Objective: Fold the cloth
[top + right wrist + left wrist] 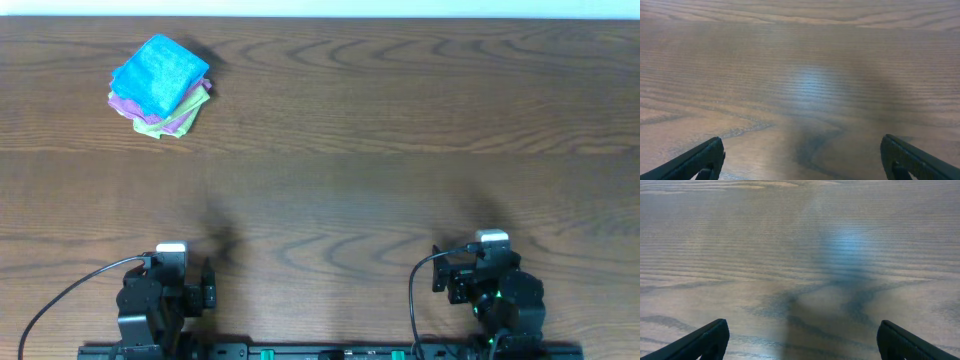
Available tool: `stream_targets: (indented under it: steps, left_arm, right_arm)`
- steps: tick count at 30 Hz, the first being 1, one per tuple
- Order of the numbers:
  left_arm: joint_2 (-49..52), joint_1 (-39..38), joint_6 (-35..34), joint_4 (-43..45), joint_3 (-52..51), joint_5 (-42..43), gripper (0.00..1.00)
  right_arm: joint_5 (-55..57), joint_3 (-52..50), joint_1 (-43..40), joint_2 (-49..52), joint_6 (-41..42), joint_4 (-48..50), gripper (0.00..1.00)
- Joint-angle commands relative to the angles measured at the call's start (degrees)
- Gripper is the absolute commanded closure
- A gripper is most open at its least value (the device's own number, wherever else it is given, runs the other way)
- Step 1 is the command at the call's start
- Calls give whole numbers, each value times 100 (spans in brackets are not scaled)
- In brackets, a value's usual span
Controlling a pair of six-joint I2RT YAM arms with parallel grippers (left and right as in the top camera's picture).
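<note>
The cloth lies atop 2 folded cloths at the table's far left.

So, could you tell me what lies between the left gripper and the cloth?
Only bare table between the left gripper and the cloth, per the overhead view.

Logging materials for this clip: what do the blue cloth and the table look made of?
Blue cloth: soft, matte fabric, likely terry by its fuzzy surface. Table: wood or wood-look laminate, shown by grain lines; faint glare hints at slight sheen.
</note>
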Motion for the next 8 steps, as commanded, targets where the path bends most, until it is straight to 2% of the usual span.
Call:
stream_targets:
  steps: [1,8]
  left_arm:
    - [-42,-20,122,-195,-181,-162,5]
    - [-42,-20,122,-195,-181,-162,4]
  right_arm:
    - [85,-55,57,-46,-83,-26,1]
    - [85,-55,57,-46,-83,-26,1]
